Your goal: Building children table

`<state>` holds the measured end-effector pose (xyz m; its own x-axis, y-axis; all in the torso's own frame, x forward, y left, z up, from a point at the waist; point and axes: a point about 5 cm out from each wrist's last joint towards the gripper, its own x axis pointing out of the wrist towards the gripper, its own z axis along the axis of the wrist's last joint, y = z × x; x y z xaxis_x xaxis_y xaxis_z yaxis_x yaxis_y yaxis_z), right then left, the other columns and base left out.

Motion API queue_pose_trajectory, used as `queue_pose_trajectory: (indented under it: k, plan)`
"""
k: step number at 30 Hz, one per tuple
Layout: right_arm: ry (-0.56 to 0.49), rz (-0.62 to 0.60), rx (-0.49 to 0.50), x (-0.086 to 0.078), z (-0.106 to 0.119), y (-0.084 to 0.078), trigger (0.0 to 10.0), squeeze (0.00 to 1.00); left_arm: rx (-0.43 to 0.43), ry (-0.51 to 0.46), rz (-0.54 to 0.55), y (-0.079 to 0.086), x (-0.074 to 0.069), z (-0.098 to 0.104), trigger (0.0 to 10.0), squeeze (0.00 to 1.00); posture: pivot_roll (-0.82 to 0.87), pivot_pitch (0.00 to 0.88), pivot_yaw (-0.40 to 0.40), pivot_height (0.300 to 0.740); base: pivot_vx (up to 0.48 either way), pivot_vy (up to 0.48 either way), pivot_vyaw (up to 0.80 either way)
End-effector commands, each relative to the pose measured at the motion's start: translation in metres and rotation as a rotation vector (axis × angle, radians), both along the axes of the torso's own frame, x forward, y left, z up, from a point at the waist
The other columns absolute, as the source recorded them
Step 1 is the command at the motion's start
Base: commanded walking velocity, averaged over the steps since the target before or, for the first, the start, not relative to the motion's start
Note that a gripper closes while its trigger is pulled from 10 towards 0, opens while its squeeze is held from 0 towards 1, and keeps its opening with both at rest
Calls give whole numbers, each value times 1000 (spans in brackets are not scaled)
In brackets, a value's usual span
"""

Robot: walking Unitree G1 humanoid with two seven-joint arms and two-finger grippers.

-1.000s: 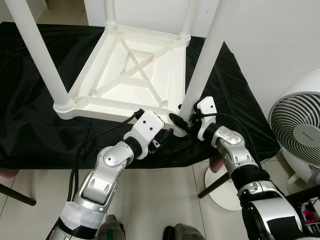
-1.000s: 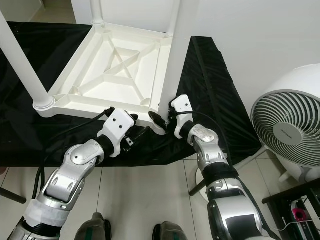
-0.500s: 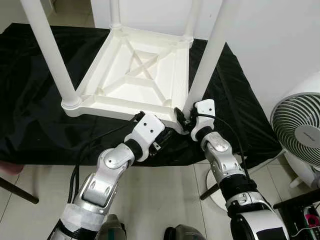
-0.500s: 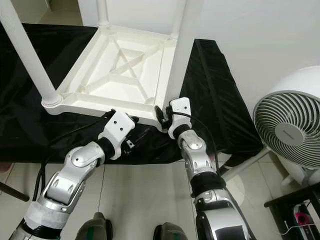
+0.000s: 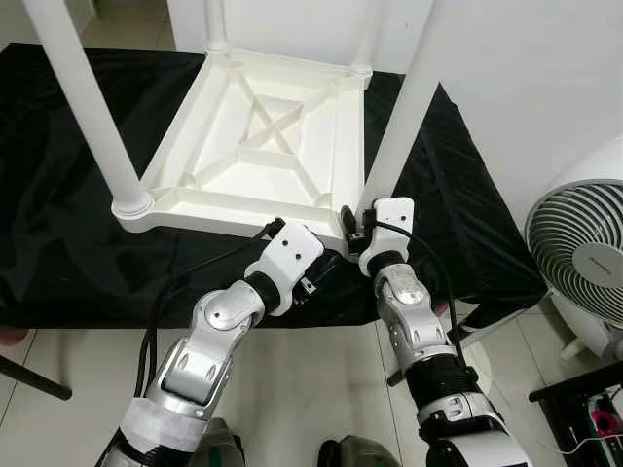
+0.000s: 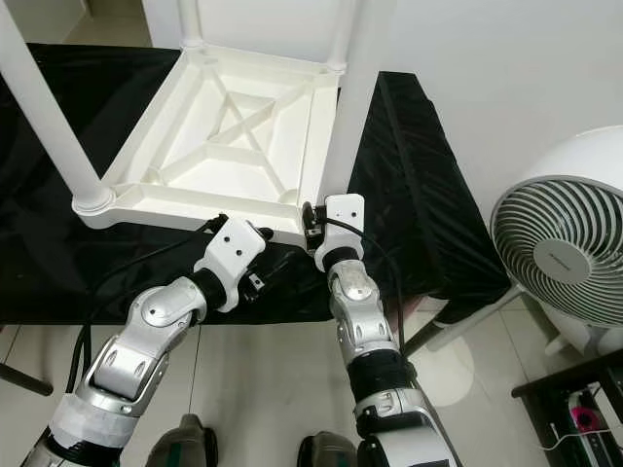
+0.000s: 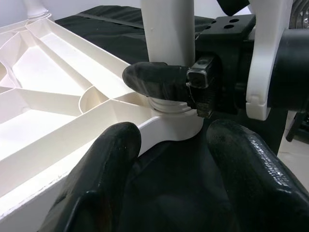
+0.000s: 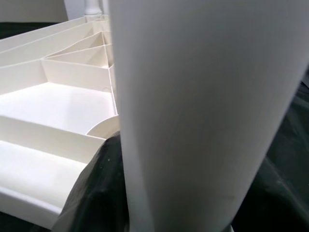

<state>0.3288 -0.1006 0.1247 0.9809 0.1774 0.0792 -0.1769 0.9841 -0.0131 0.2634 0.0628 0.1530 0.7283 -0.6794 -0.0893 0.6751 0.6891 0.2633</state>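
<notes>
A white children's table lies upside down on a black cloth, its legs pointing up. The near-right leg stands in the corner socket nearest me. My right gripper is shut around the base of this leg; in the left wrist view one of its fingers wraps across the leg just above the socket. My left gripper is open just in front of that same corner, low over the cloth, with its two fingers apart and nothing between them.
The near-left leg rises at the left, and two more stand at the far corners. A white floor fan is at the right beside the cloth's edge. Below the cloth are tiled floor and a dark leg.
My right forearm has swung left, so its elbow is now almost under its wrist, while the gripper stayed at the leg base. The left arm barely moved. The camera shifted a little.
</notes>
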Motion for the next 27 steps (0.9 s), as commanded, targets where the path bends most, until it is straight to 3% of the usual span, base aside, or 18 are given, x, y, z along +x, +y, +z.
queue_pose_trajectory:
  k: [1,9,13,14,21,27]
  plan:
    - [59,-20,-12,-3,-11,-7,10000,1000,1,5,12,-1,-1,-2,10000,0,38,37,-72,740,0,0,0]
    - [20,35,-40,-3,-3,-19,10000,1000,0,6,11,-2,-3,-3,10000,0,38,27,-78,740,0,0,0]
    - [14,205,-60,-5,0,-25,10000,1000,3,2,13,-1,-2,-3,10000,0,41,21,-78,740,0,0,0]
    - [3,257,-80,-5,1,-26,10000,0,3,2,12,-1,-2,-3,10000,0,40,18,-76,740,0,0,0]
    - [-23,468,-179,-4,6,-28,10000,0,7,0,1,-2,-1,-3,10000,0,35,4,-65,740,0,0,0]
    - [-15,532,-214,3,9,-31,10000,0,9,-7,-2,-2,1,-1,10000,0,43,0,-64,740,0,0,0]
